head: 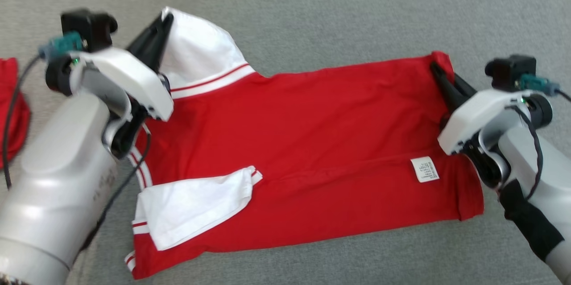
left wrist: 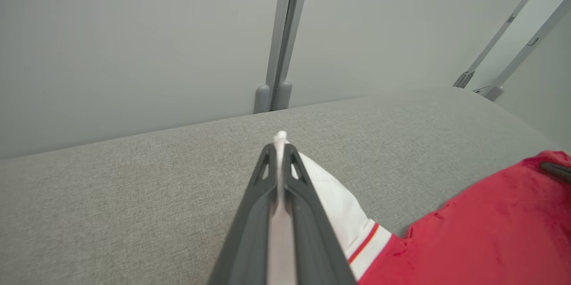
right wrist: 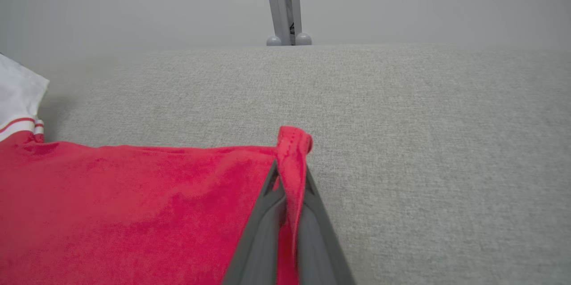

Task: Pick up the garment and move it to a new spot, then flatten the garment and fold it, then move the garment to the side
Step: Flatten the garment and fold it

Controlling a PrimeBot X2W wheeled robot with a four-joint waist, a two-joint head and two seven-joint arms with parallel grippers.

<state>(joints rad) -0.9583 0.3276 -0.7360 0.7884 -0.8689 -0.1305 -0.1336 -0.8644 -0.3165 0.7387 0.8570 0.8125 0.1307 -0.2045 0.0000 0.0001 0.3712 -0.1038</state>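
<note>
Bright, even, diffuse light, no glare. A soft shadow lies on the desk (right wrist: pixel 401 142) beside the garment (right wrist: pixel 111 209) at its white sleeve, right wrist view. Head view slightly soft throughout. Left end effector (left wrist: pixel 280 151) and right end effector (right wrist: pixel 292 173) blur near the lens. Desk's far edge bows in the left wrist view.

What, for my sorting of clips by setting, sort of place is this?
Probably an indoor test bench, not a home: a broad grey fabric surface, bare pale wall panels and grey metal posts.
</note>
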